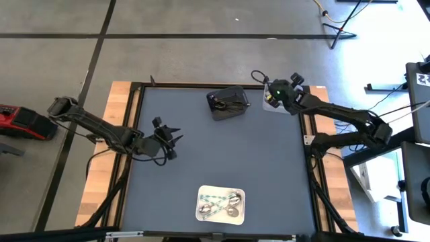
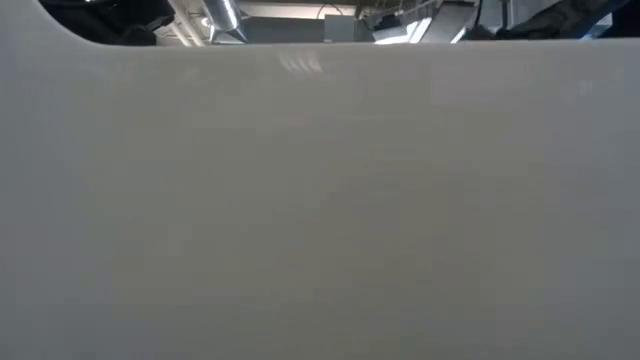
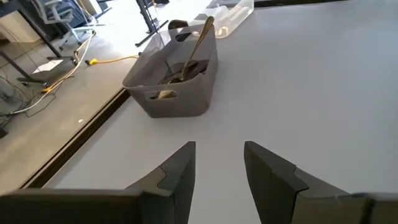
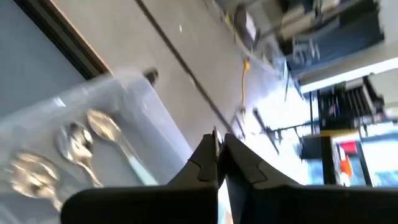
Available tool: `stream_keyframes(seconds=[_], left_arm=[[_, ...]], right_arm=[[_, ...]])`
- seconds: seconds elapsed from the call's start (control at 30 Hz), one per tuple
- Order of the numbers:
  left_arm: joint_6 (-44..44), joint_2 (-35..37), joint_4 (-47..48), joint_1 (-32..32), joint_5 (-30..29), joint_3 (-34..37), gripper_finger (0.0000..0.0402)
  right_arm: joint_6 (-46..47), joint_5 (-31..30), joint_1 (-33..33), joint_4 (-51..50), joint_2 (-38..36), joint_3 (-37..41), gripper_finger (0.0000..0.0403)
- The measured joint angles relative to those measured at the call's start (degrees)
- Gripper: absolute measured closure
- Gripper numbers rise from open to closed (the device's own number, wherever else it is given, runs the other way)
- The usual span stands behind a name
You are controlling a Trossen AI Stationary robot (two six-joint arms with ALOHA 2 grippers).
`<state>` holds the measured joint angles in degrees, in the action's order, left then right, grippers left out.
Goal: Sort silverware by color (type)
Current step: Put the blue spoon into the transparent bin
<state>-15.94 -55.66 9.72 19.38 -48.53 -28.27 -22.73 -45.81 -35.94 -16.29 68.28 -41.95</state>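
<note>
Unsorted silverware (image 1: pixel 220 204) lies in the white tray (image 1: pixel 203 193) at the near desk edge, handles roughly along the tray's long side. The left pincer (image 1: pixel 168 138), fingers spread and empty, hovers over bare desk (image 1: pixel 269 168) between that tray and the dark bin (image 1: pixel 226 103), pointing at the bin, so it's the closer arm. The right pincer (image 1: pixel 269 93), fingers pressed together and holding a thin piece of silverware, is over the clear bin (image 4: pixel 134 106) with its silver spoons (image 4: pixel 81 146), right beside the dark bin and well apart from the tray.
</note>
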Motion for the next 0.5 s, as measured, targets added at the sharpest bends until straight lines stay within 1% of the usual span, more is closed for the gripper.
stream_keyframes(seconds=[0.17,0.3,0.4,0.5], left_arm=[[-0.04,-0.22,0.01,-0.13,0.02,0.04,0.0269],[-0.45,-0.22,0.00,-0.11,0.02,0.04,0.0269],[-0.24,-0.22,0.00,-0.13,1.48,0.04,0.0269],[-0.17,-0.22,-0.09,-0.39,0.74,0.04,0.0269]], right_arm=[[1.78,-0.04,-5.46,-1.67,4.91,0.00,0.0402],[5.45,-1.14,-7.93,-2.69,7.95,0.00,0.0394],[7.37,-0.51,-8.44,-2.89,9.07,0.00,0.0366],[7.71,0.80,-8.30,-3.30,9.19,-0.01,0.0317]])
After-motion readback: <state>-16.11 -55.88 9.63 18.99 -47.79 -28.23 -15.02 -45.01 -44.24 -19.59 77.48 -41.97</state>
